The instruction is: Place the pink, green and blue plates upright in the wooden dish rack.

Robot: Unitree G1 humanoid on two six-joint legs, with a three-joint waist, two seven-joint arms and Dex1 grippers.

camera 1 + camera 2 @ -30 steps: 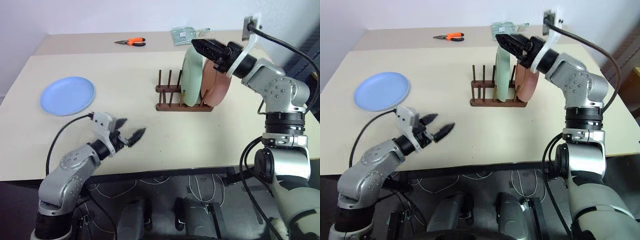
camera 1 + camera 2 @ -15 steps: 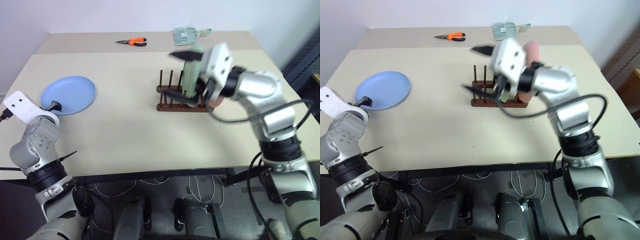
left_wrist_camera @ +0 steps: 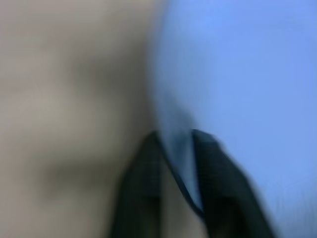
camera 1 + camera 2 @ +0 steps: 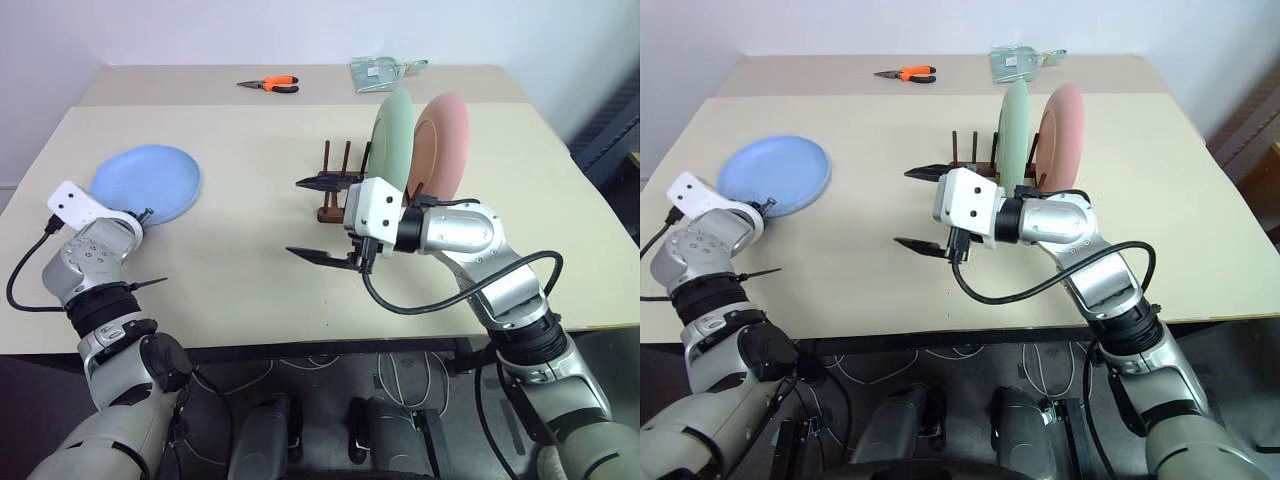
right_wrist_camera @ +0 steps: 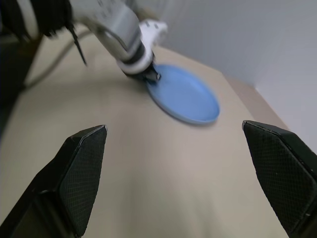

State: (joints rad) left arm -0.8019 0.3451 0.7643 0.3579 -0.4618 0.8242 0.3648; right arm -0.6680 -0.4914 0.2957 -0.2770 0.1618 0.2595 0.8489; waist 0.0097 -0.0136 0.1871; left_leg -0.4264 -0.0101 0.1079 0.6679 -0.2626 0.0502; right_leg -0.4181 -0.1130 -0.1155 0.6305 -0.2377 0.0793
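Blue plate (image 4: 146,183) rim is pinched by the left pincer (image 4: 143,214); lift gently, tilting upright. Right pincer (image 4: 322,220) hangs wide open.

Both arms are built of rounded silver-grey metal segments with small dark screws, joined by black ribbed collars. A white boxy housing sits at each wrist. Black cables loop loose from both forearms. The right gripper (image 4: 322,220) has tapering black fingers (image 5: 81,178) with a fine cross-hatched texture.
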